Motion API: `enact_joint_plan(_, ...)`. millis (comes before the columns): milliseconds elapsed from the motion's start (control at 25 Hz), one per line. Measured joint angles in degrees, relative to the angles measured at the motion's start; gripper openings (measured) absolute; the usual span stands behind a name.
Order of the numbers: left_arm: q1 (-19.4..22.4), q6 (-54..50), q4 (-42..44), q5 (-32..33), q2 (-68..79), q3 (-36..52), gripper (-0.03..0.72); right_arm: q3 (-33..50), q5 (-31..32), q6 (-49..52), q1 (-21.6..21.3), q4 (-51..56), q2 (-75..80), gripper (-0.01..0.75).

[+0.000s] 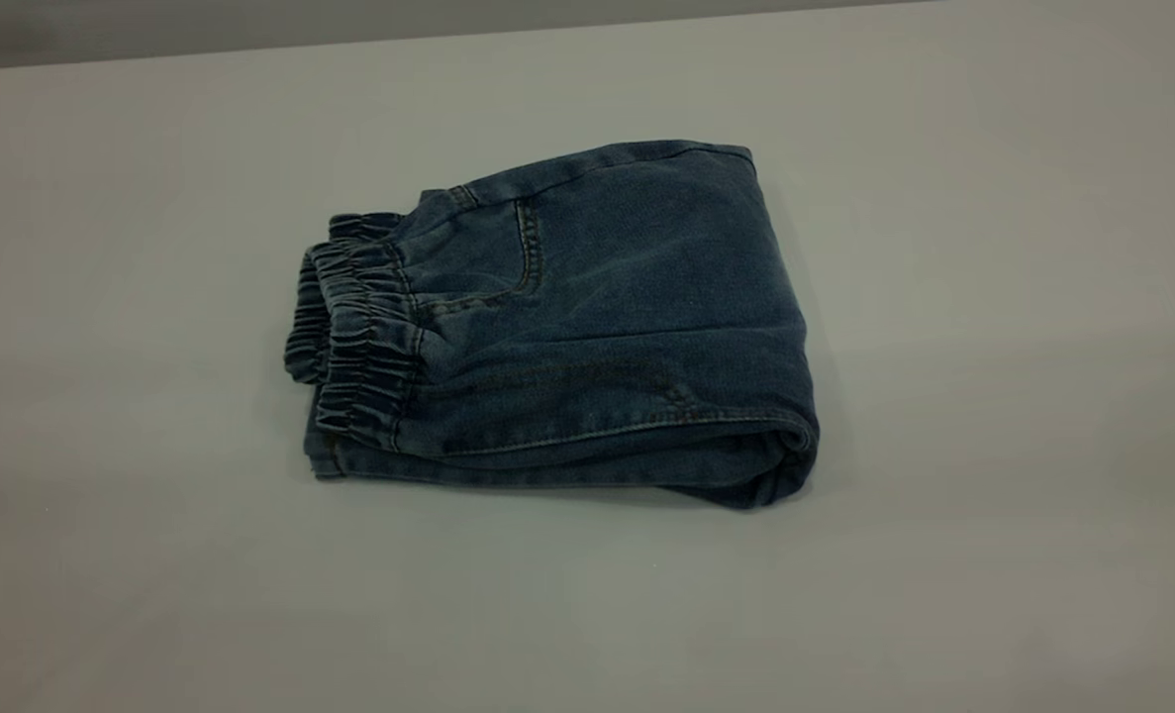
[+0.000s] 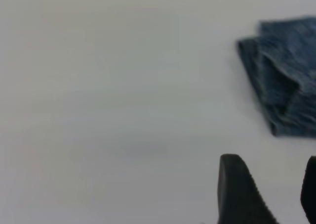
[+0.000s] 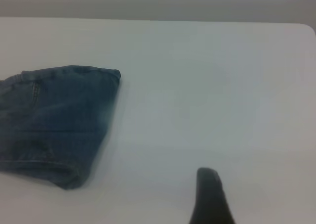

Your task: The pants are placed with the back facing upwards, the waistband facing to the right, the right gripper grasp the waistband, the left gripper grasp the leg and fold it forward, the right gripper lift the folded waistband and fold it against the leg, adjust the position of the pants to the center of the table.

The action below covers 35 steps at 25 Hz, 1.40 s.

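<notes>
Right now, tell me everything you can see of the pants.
The pants are blue denim, folded into a compact bundle lying flat near the middle of the table. The gathered elastic waistband lies on top at the exterior view's left end, a stitched pocket beside it; the rounded fold is at the right end. Leg layers show underneath along the near edge. Only the table touches them. Both grippers are clear of the cloth: the left gripper is open.

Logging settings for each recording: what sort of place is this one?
Probably a lab or test workstation: a plain, bare grey table, one pair of folded denim pants lying on it, and a blank wall behind. Nothing household shows.
</notes>
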Motion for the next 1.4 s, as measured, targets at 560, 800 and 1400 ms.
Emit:
enact_joint_plan(560,3.9,0.0,0.0,0.1,-5.0,0.0,0.311,0.0,0.0,0.0,0.0,0.1,0.0,0.408)
enact_joint_plan(800,3.9,0.0,0.0,0.1,-5.0,0.0,0.311,0.0,0.0,0.0,0.0,0.0,0.0,0.408)
enact_joint_plan(1400,3.9,0.0,-0.4,0.0,-5.0,0.0,0.311,0.0,0.0,0.0,0.0,0.0,0.0,0.408)
